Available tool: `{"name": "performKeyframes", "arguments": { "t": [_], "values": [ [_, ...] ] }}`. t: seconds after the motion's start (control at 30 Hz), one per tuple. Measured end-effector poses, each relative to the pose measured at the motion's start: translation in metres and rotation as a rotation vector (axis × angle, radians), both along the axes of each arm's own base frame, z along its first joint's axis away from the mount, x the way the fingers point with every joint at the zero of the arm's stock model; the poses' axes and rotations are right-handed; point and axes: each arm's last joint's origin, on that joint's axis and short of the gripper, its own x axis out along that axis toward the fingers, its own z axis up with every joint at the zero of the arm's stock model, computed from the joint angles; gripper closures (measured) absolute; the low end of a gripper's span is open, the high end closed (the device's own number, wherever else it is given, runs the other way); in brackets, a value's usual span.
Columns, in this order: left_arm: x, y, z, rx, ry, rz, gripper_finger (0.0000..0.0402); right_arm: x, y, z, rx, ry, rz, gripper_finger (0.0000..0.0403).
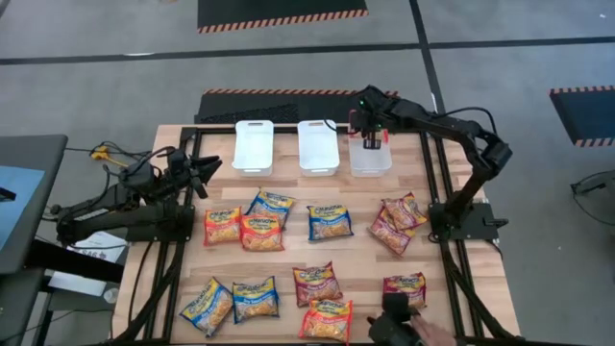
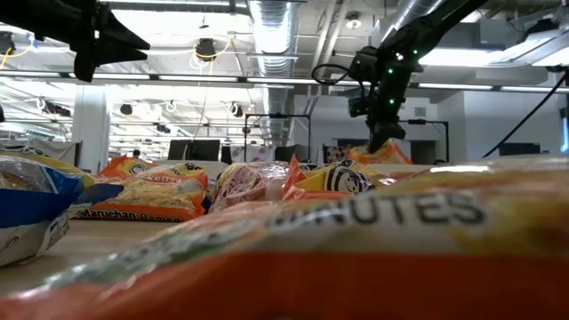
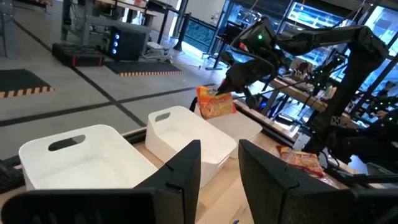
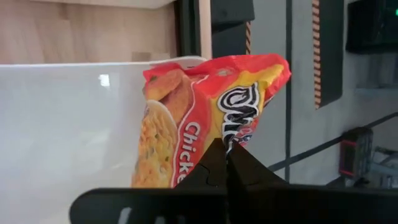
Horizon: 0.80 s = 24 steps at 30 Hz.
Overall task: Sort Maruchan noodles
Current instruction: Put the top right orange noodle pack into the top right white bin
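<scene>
— Right fingers (image 4: 227, 163)? Pinched tight on one corner of an orange packet (image 4: 199, 118), dangling long-axis downward over the rightmost bin (image 1: 370, 159).
— Left fingers (image 3: 219, 163)? Spread, idle at the surface's left edge; other packets (image 1: 288, 259) scattered across the surface.
— Hidden? Part of the bin's floor; packet's lower end.
</scene>
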Motion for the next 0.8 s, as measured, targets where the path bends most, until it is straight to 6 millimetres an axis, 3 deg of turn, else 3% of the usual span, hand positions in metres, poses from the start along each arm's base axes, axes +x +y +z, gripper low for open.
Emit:
{"name": "performKeyframes", "arguments": {
  "t": [0.3, 0.8],
  "values": [
    [0.000, 0.000, 0.000, 0.000, -0.001, 0.000, 0.0306, -0.004, -0.003, -0.001, 0.036, -0.003, 0.041, 0.0389],
    [0.000, 0.000, 0.000, 0.001, -0.003, 0.000, 0.0306, 0.004, -0.001, -0.011, 0.031, 0.039, 0.055, 0.0323]
  ]
}}
